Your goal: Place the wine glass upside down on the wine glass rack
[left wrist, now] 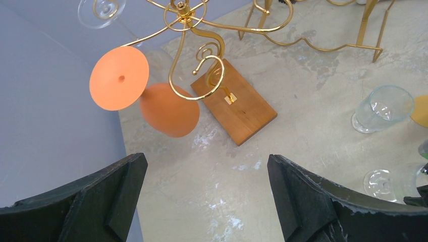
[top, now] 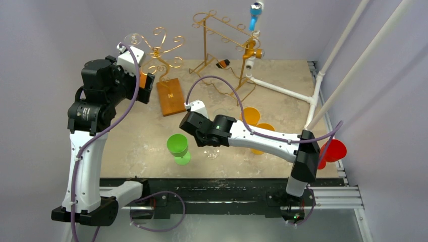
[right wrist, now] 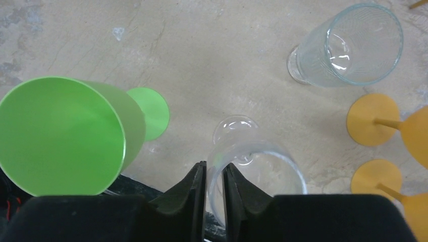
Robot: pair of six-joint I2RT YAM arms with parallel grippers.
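The fingers of the right gripper are seen, in the right wrist view only, closing on the rim wall of the clear wine glass, one inside the bowl and one outside. The glass's round foot shows through the bowl against the tabletop. A green glass stands just beside it. In the top view this is hidden under the wrist, and the wine glass is only a faint outline. The left gripper is held spread wide with nothing between its fingers, raised near the wine glass rack, well apart from the wine glass. Only the left wrist view shows clearly that an orange glass hangs upside down from a gold arm of the rack. In the top view the left arm covers most of it.
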